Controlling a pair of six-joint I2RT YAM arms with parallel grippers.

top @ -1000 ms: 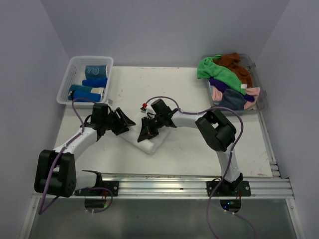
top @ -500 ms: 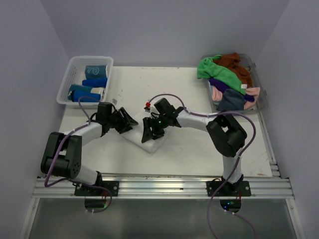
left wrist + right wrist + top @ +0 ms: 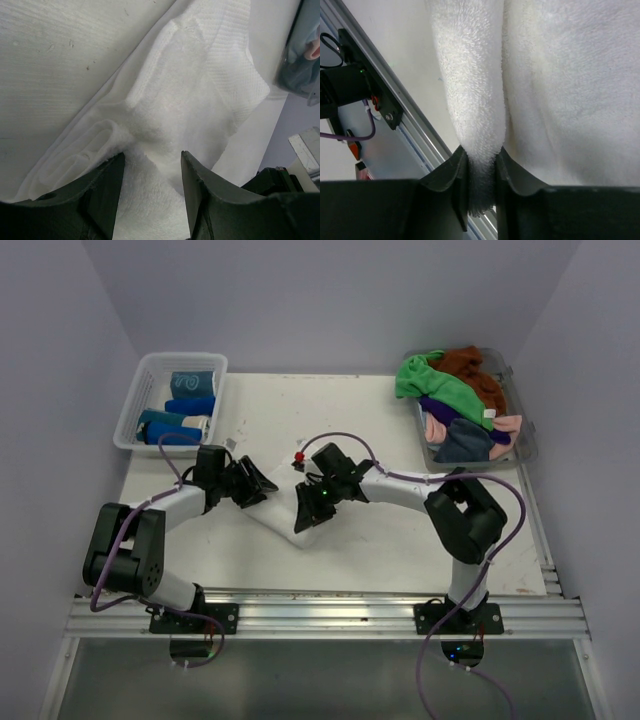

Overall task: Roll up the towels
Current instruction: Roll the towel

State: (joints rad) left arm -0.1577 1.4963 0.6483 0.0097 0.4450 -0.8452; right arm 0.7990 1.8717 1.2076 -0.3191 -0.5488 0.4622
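Observation:
A white towel (image 3: 285, 512) lies partly folded on the middle of the table. My right gripper (image 3: 309, 514) is shut on a raised fold of it; the right wrist view shows the terry fold (image 3: 470, 100) pinched between the jaws (image 3: 481, 167). My left gripper (image 3: 262, 486) sits at the towel's left end, open, its fingers straddling a bunched part of the cloth (image 3: 200, 95) around the gap (image 3: 152, 167). Green (image 3: 440, 386), rust-brown (image 3: 476, 368), purple (image 3: 440, 410), pink (image 3: 436, 430) and slate grey (image 3: 466, 442) towels are piled in the clear tub (image 3: 524, 448).
A white slotted basket (image 3: 148, 368) at the back left holds rolled blue and teal towels (image 3: 190, 406). A metal rail (image 3: 330, 606) runs along the table's near edge; it also shows in the right wrist view (image 3: 385, 90). Grey walls close in on three sides.
My right gripper has drawn the pinched fold of white towel slightly right and toward the near edge. The left arm swung its elbow away from the near edge early on; its gripper stays at the towel's left end.

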